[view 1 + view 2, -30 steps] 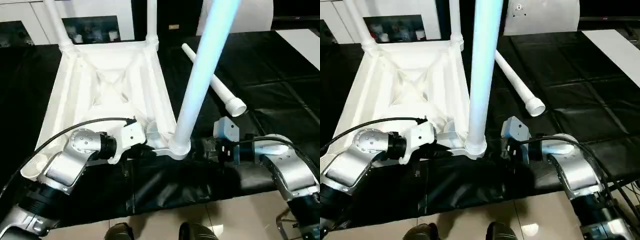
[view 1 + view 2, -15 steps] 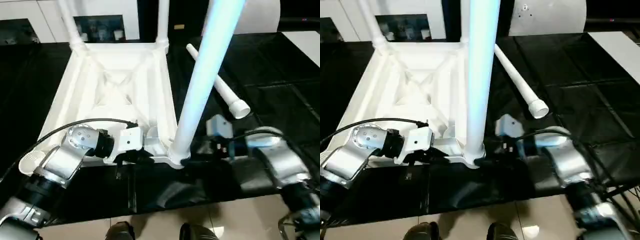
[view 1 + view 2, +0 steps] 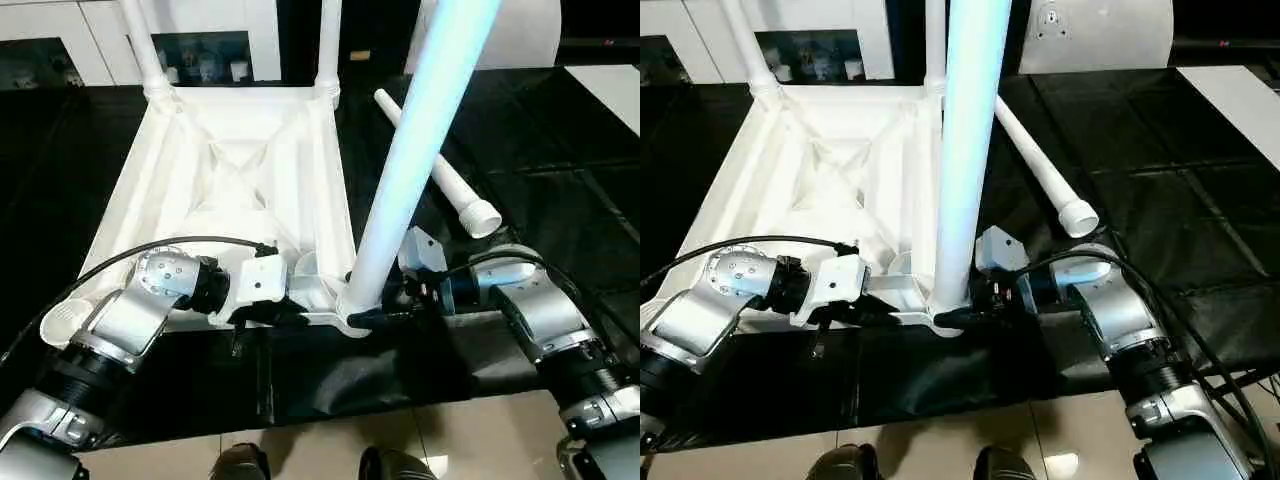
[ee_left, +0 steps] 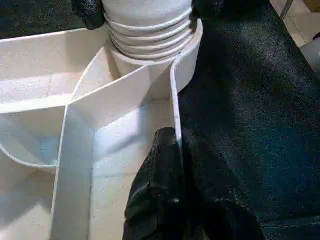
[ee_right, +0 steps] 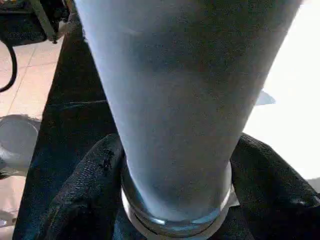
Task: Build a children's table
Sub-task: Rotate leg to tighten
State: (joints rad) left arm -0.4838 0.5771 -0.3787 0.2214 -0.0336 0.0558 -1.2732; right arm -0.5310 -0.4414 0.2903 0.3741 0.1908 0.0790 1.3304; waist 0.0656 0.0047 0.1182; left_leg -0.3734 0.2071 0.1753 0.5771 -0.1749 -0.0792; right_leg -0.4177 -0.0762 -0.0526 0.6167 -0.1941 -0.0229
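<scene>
The children's table top [image 3: 230, 170] lies upside down on the black cloth, ribs up. Two white legs [image 3: 140, 45] [image 3: 328, 40] stand in its far corner sockets. A third leg [image 3: 415, 150] stands upright in the near right socket. My right gripper [image 3: 385, 300] has come in from the right, and its fingers [image 5: 90, 180] press both sides of that leg's base. My left gripper [image 4: 176, 150] is shut on the thin rim wall of the top, just left of that socket. A loose leg [image 3: 440, 175] lies on the cloth to the right. The near left socket [image 3: 65, 320] is open.
A white cabinet with dark glass compartments [image 3: 200, 55] stands behind the table. A white panel [image 3: 1090, 35] leans at the back right. The black cloth [image 3: 560, 150] ends at the front edge near my forearms, with tiled floor and my feet [image 3: 240, 465] below.
My right gripper has moved left to the base of the upright leg and its fingers have narrowed around it. The left gripper keeps its hold on the rim. The camera has shifted slightly.
</scene>
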